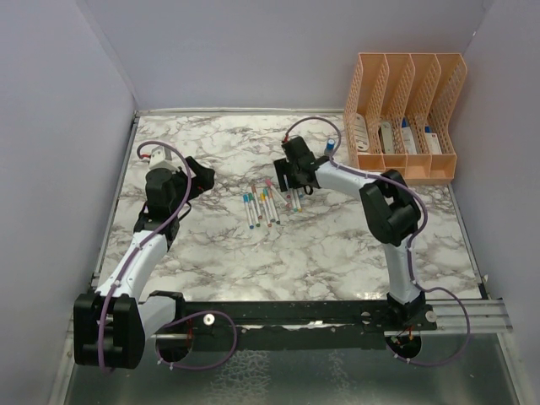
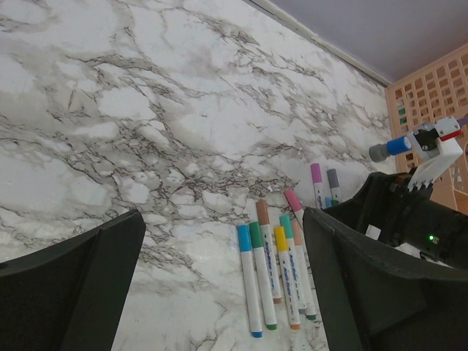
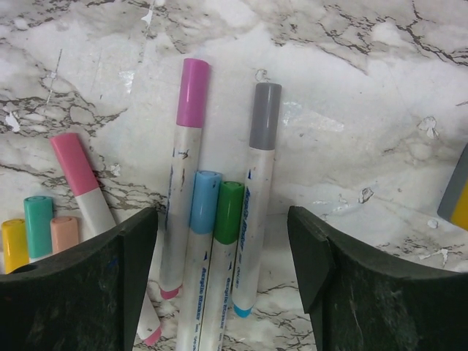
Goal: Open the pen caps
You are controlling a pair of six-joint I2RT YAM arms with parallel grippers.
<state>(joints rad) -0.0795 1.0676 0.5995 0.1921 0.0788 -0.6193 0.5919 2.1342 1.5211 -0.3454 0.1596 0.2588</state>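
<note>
Bounded left, far and right by plain pale lilac walls (image 1: pixel 67 126); closed at the near edge by a black metal rail (image 1: pixel 321 314). Between them, a glossy white counter veined in grey marble pattern (image 1: pixel 253 253), flat and smooth, with a cluster at its middle. Lying there side by side: slim white-barrelled marker pens (image 1: pixel 266 205), round, with printed lettering along the barrels. Seated on their ends: short cylindrical plastic pen caps (image 3: pixel 194 93) in pink, grey, light blue, green, teal, yellow and peach, none pulled off. Tucked into the far right corner, well apart from the pens: a peach perforated plastic file rack (image 1: pixel 405 110). Spread wide and empty, the left jaws, raised over bare marble left of the cluster. Parted too, the right jaws, over the cluster's far right end, framing four capped pens in the wrist view, gripping none.
</note>
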